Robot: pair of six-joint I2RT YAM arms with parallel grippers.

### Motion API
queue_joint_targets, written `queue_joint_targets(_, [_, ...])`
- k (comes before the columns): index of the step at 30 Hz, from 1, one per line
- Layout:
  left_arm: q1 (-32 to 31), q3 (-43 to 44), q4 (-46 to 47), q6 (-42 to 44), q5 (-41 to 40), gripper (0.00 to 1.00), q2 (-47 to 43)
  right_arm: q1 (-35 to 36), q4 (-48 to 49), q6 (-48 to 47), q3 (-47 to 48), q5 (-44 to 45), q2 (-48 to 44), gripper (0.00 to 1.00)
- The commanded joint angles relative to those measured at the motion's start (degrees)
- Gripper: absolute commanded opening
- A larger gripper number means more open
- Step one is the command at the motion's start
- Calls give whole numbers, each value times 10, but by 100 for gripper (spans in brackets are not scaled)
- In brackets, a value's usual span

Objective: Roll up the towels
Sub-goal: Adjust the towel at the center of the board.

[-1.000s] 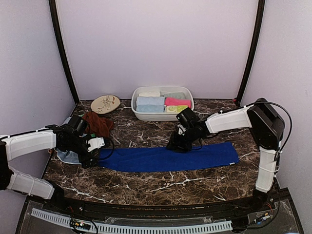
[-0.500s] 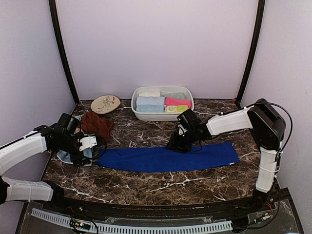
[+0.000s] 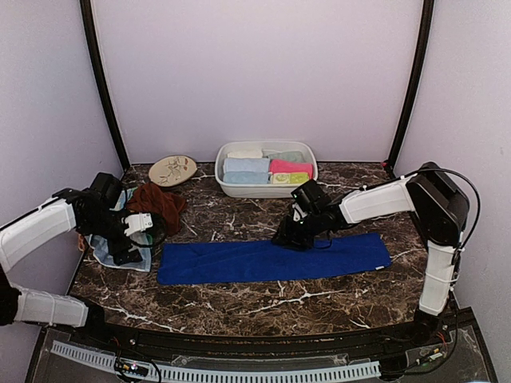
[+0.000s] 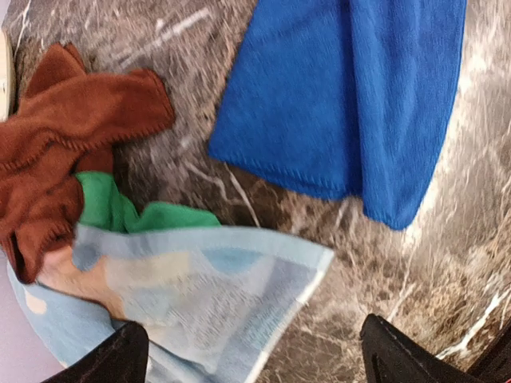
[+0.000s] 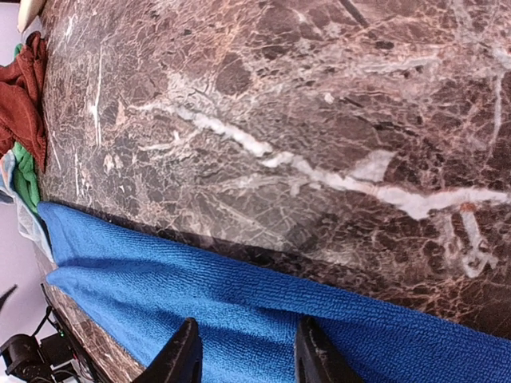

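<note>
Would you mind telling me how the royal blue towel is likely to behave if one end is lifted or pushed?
The royal blue towel lies flat in a long strip, so it is probably floppy and would drape when lifted. Its looped cloth would likely bunch rather than slide on the marble table.

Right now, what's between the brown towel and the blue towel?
Only bare marble tabletop; the left wrist view shows the brown towel and blue towel lying apart.
</note>
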Motion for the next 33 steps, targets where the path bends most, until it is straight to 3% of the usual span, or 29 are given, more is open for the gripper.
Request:
queue_joint_targets(1, [1, 153, -53, -103, 132, 89, 129, -5, -68, -14, -5, 33, 10, 42])
queue_joint_targets(4, [-8, 207, -73, -134, 177, 74, 214, -6, -93, -28, 26, 33, -7, 45])
queue_joint_targets(8, [-30, 189, -55, -116, 169, 53, 258, -18, -113, -40, 41, 26, -40, 49])
queue_joint_targets(15, [-57, 152, -11, -97, 140, 44, 287, -45, -139, -62, 33, 22, -81, 56])
queue_joint_targets(19, [-72, 156, 3, -100, 135, 34, 306, -53, -146, -71, 28, 20, -92, 57])
queue_joint_targets(24, [-73, 155, 32, -115, 125, 31, 331, -62, -173, -97, 8, 47, -128, 57])
queue_joint_targets(29, [-73, 157, 52, -124, 103, 18, 358, -77, -189, -113, -59, 60, -168, 57])
queue_joint_targets(33, [-73, 162, 53, -135, 109, 0, 365, -99, -185, -111, -111, 64, -189, 57])
